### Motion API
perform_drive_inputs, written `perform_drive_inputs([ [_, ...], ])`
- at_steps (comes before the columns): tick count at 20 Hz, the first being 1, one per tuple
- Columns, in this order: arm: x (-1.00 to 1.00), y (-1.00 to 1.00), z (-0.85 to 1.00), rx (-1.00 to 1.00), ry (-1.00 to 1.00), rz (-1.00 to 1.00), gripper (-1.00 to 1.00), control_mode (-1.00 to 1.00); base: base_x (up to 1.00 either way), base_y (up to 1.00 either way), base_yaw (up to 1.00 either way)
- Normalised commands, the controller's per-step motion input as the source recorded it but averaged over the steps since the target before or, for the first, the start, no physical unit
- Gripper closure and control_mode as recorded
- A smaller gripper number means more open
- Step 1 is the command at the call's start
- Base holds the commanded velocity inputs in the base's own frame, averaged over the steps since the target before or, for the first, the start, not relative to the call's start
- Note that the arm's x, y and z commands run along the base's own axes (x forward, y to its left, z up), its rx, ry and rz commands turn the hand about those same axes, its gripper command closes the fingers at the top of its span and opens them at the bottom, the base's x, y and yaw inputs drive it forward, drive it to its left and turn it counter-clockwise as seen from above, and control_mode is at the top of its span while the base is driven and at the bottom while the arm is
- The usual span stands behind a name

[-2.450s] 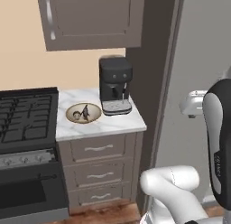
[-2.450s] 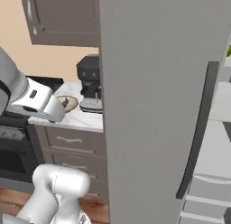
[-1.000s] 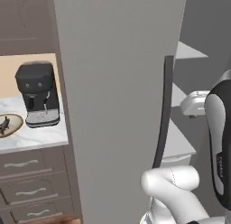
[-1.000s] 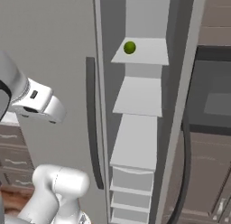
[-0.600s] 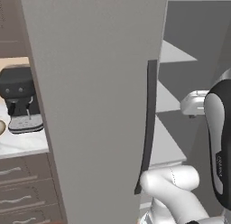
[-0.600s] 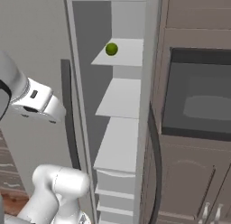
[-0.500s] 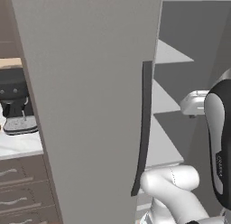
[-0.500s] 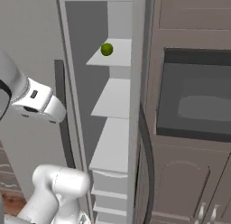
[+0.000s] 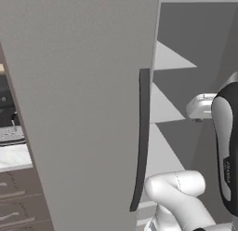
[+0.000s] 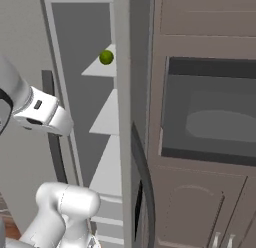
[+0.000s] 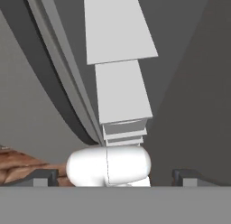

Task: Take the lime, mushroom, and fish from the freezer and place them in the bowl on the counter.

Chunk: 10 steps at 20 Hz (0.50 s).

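Observation:
The freezer stands with its broad grey left door (image 9: 83, 109) shut, its dark vertical handle (image 9: 142, 141) facing me, and its right door swung out. Inside, a small green lime (image 10: 106, 57) sits on an upper pale shelf (image 10: 97, 68). More pale shelves (image 11: 122, 90) run down the inside in the hand view. My gripper (image 11: 115, 175) is open with nothing between its dark fingertips (image 11: 43, 175), and it is well short of the shelves. The mushroom, the fish and the bowl are out of view. A strip of the marble counter (image 9: 11, 158) shows at the far left.
A built-in oven with a dark glass front (image 10: 210, 117) and brown cabinet doors (image 10: 200, 212) stand right of the freezer. A second door edge with a curved dark handle (image 10: 142, 192) juts out between them. Part of the coffee machine (image 9: 5, 109) and the brown drawers (image 9: 14, 202) lie left of the door.
Both base views have slid sideways as the base drove right: the counter and coffee machine moved to the left edge and the oven came into view. The gripper stayed open.

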Motion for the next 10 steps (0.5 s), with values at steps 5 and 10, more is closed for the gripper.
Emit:
perform_drive_inputs([
  [5,0.0,0.0,0.0,0.0,0.0,0.0,-1.0,1.0,0.45,-0.41,0.0],
  [10,0.0,0.0,0.0,0.0,0.0,0.0,-1.0,1.0,0.27,-0.55,0.0],
])
